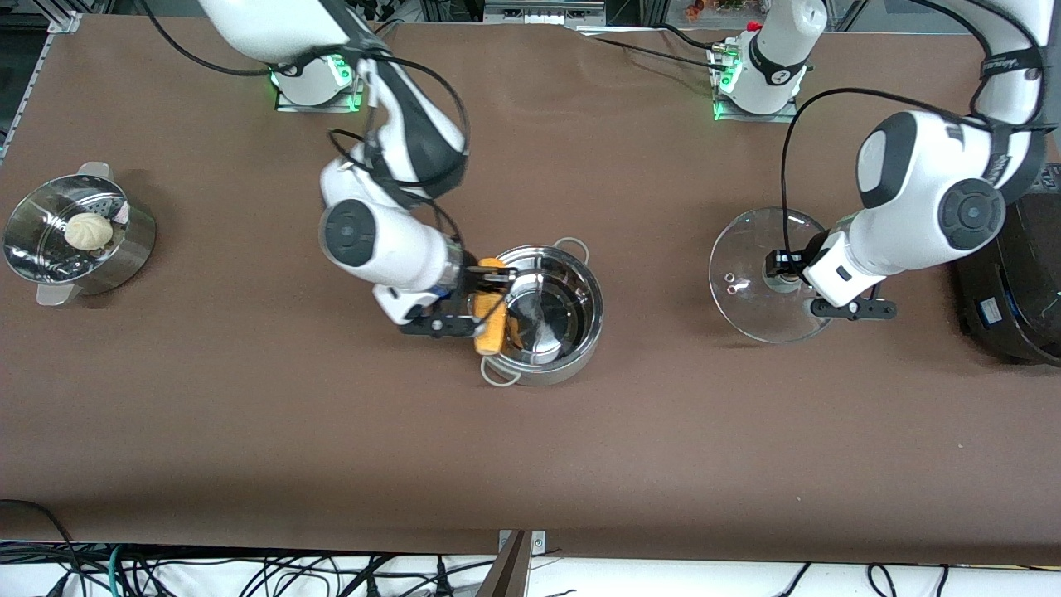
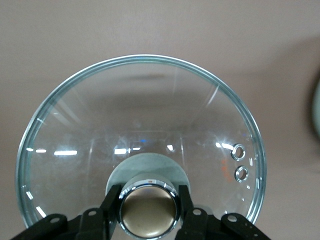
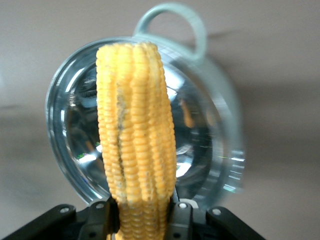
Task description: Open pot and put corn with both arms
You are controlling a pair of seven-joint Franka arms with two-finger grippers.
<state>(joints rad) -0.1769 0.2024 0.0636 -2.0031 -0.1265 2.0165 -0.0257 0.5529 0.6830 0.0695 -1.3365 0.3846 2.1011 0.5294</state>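
Observation:
The shiny steel pot (image 1: 549, 313) stands open mid-table, and it fills the right wrist view (image 3: 200, 150). My right gripper (image 1: 487, 300) is shut on the yellow corn cob (image 1: 491, 319) and holds it over the pot's rim at the right arm's side. The cob (image 3: 136, 145) stands out from the fingers (image 3: 102, 220) over the pot's hollow. My left gripper (image 1: 783, 274) is shut on the knob (image 2: 149, 210) of the clear glass lid (image 1: 758, 278), held tilted above the table toward the left arm's end. The lid (image 2: 125, 125) fills the left wrist view.
A perforated steel steamer (image 1: 79, 234) with a white bun (image 1: 89, 230) stands at the right arm's end of the table. A big black cooker (image 1: 1015, 290) stands at the left arm's end, beside the left arm. Brown cloth covers the table.

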